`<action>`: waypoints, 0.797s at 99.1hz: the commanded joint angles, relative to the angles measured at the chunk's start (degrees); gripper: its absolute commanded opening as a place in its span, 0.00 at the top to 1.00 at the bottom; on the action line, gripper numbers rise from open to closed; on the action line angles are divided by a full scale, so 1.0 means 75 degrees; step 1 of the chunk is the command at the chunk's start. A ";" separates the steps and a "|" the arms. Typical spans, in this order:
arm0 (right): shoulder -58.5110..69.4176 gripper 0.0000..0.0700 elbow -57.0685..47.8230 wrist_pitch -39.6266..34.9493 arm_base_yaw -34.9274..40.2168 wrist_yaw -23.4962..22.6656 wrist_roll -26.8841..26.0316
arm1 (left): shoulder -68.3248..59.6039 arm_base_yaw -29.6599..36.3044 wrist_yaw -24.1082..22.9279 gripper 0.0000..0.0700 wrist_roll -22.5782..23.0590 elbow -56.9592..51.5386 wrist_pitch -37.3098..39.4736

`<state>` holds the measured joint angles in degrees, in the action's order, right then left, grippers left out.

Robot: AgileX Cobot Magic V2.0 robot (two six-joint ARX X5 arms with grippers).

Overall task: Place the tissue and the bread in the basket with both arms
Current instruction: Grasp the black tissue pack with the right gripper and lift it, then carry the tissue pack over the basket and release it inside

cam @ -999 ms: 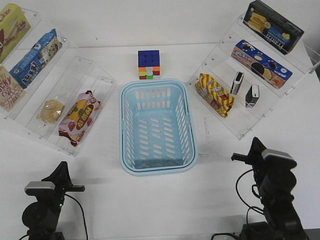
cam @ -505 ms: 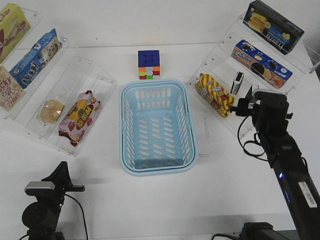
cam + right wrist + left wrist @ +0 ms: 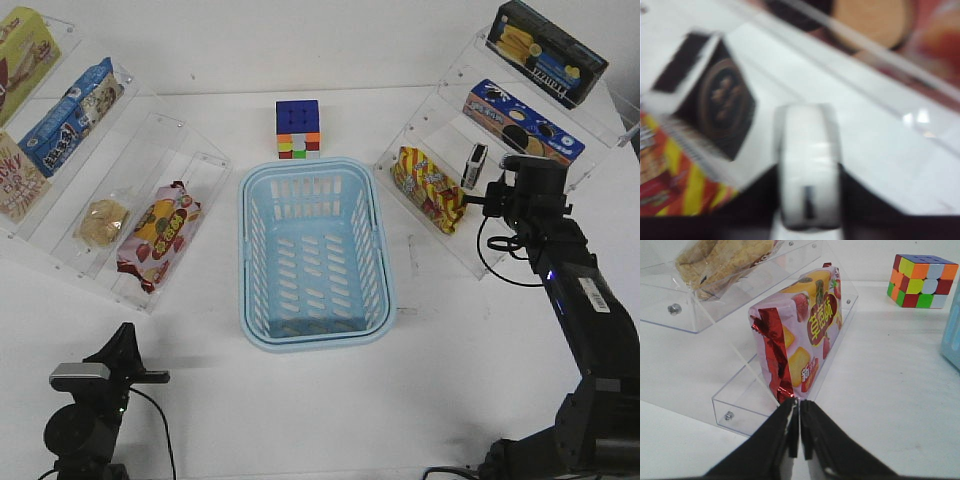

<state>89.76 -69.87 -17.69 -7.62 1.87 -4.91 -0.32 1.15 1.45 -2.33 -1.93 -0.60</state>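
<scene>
Tissue (image 3: 808, 165): in the right wrist view a narrow white edge stands upright directly between the jaws, black fingers flanking both its sides. Long axis runs up and away from the jaws, thin face toward the camera. Picture is blurred; contact cannot be confirmed, so whether the jaws are clenched on it I cannot tell. A second black packet (image 3: 475, 166) with a round emblem stands just beside it on the same shelf, next to the red-and-yellow snack bag (image 3: 430, 188).

Right gripper (image 3: 492, 199): arm stretched forward and up to the lower tier of the right clear rack (image 3: 480, 262); its head hides the packet in the front view.

Bread (image 3: 104, 221): lies flat on the left clear rack, just beside the strawberry-print packet (image 3: 159, 234), well apart from either arm; left arm is the nearer one.

Left gripper (image 3: 799, 427): jaws pressed together, grasping nothing, pointed at the strawberry packet's foil end. Arm sits folded low at the near edge of the surface.

Basket (image 3: 247, 290): centre of the surface, nothing in it. Coloured cube (image 3: 298, 129) just behind its far rim.
</scene>
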 commanded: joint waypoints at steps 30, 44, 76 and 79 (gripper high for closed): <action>-0.2107 1.00 -0.0382 0.0082 0.0154 -0.1370 -0.0219 | 0.0012 -0.0006 -0.0015 1.00 -0.0012 0.0137 0.0087; -0.2702 1.00 -0.0382 0.0070 0.0729 -0.3436 -0.0580 | 0.0012 -0.0006 -0.0015 1.00 -0.0015 0.0137 0.0087; -0.1769 0.98 -0.0382 -0.0399 0.3928 -0.3322 0.0452 | 0.0009 -0.0006 -0.0015 1.00 -0.0012 0.0137 0.0087; -0.1606 0.94 -0.0379 -0.0402 0.4089 -0.3238 0.0507 | 0.0009 -0.0006 -0.0015 1.00 -0.0012 0.0137 0.0087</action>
<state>75.42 -72.05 -21.28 20.88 -23.84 -4.32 -0.32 1.15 1.45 -2.33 -1.93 -0.58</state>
